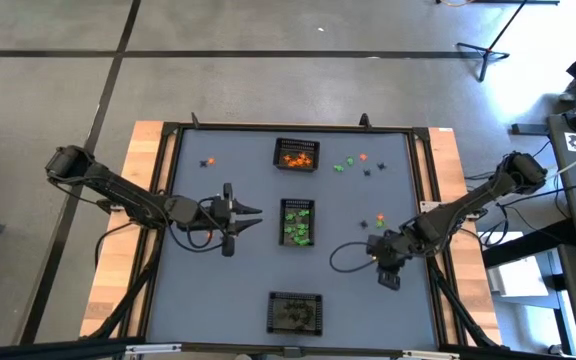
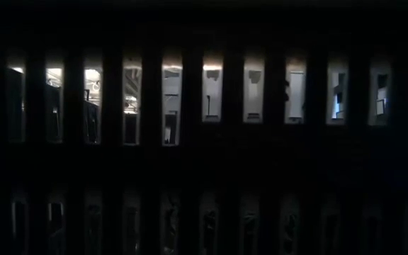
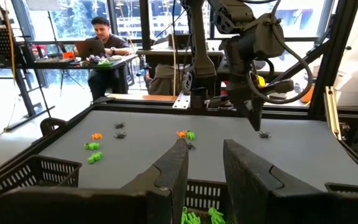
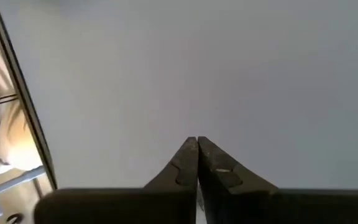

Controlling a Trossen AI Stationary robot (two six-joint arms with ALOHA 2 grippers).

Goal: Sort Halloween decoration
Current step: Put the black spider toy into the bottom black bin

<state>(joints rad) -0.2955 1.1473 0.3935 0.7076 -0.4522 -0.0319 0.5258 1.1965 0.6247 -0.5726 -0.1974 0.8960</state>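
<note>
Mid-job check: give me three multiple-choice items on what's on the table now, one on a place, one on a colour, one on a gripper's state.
1. Where is the left gripper?
A. Beside the middle basket, on its left
B. Over the near basket
C. At the far right corner

2. What colour are the trinkets in the far basket?
A. Green
B. Orange
C. Black

3. How do the right gripper's fingers stand?
A. Wide open
C. Clamped on a basket's rim
B. Shut, tips together

Answers:
1. A: the high view shows its fingers pointing at the middle basket from the left.
2. B: the far basket holds orange trinkets; the green ones lie in the middle basket.
3. B: the right wrist view shows the tips meeting over bare table, with nothing visible between them.
</note>
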